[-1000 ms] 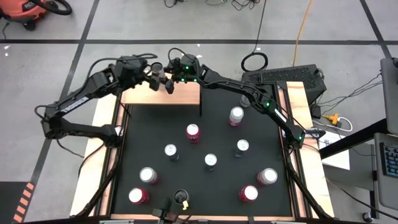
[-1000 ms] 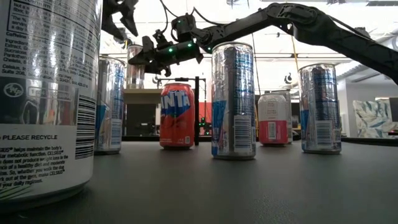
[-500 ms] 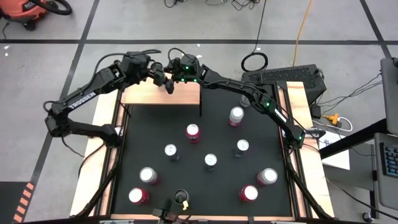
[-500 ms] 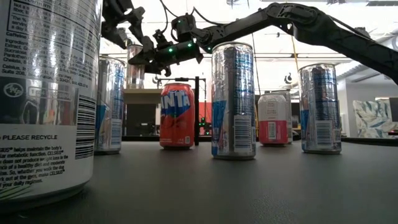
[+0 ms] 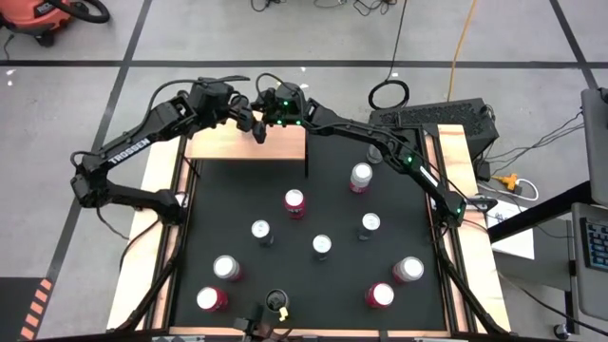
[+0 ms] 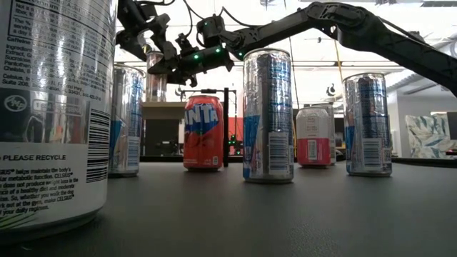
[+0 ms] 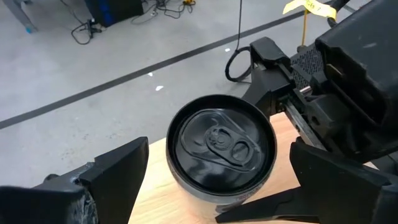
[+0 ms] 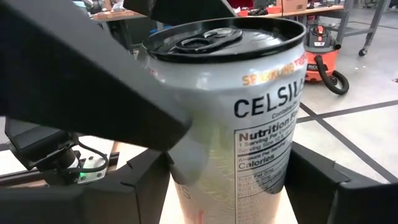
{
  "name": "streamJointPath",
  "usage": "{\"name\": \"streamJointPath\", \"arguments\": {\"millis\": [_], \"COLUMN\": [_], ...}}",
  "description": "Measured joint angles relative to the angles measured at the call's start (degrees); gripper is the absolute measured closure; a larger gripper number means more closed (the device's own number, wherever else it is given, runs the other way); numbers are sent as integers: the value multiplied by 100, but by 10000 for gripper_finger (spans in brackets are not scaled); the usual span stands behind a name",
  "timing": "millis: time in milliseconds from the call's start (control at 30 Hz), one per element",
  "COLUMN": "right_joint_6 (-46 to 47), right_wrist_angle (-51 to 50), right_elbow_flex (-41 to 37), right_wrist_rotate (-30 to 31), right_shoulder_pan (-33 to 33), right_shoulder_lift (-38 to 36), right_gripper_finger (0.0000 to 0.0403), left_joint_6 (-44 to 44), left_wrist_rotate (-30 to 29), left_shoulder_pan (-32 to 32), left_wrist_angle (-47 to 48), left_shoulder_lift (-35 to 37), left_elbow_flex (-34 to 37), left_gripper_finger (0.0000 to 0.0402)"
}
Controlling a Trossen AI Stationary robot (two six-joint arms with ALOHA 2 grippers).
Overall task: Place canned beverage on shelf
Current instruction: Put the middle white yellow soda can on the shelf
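Step in hand looks like a handover over the shelf (image 5: 245, 144). The can (image 8: 233, 118) stands upright between the right gripper's (image 8: 227, 186) fingers, which are closed on its sides roughly halfway open, so the right gripper holds it. It sits above the far part of the wood shelf top; the low view puts its base about level with the board, but I can't tell if it's touching down.

The left gripper (image 7: 208, 177) is spread wide, a finger on each side of the can and clear of it, holding nothing. Its wrist camera looks down on the can's lid, with pale wood showing beneath.

Pose: both arms reach to the table's far edge and meet nose to nose above the shelf, left arm from the left side, right arm stretched long from the right. Both wrists sit high over the board.

My read for the next move: confirm the can's base is flat on the wood, then the right gripper opens and backs off along its own line without dragging the can. The left gripper needs to stay clear of the can or pull back first, since the two heads are crowded together.

Several other cans (image 5: 294, 201) stand on the black mat (image 5: 332, 285), well apart from the shelf.
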State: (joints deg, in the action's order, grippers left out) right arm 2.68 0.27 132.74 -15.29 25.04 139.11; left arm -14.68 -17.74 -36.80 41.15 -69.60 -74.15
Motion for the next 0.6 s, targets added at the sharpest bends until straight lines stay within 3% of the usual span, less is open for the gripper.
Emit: {"name": "streamJointPath", "arguments": {"millis": [300, 600], "right_joint_6": [-38, -57], "right_wrist_angle": [-6, -50], "right_elbow_flex": [-1, -2], "right_wrist_rotate": [-68, -159], "right_shoulder_pan": [0, -2], "right_shoulder_lift": [0, -11], "right_gripper_finger": [124, 117], "left_joint_6": [2, 0], "left_wrist_rotate": [34, 122], "left_shoulder_pan": [-2, 2], "left_wrist_angle": [2, 11], "left_shoulder_lift": [0, 75], "left_elbow_flex": [0, 0], "left_gripper_finger": [10, 11]}}
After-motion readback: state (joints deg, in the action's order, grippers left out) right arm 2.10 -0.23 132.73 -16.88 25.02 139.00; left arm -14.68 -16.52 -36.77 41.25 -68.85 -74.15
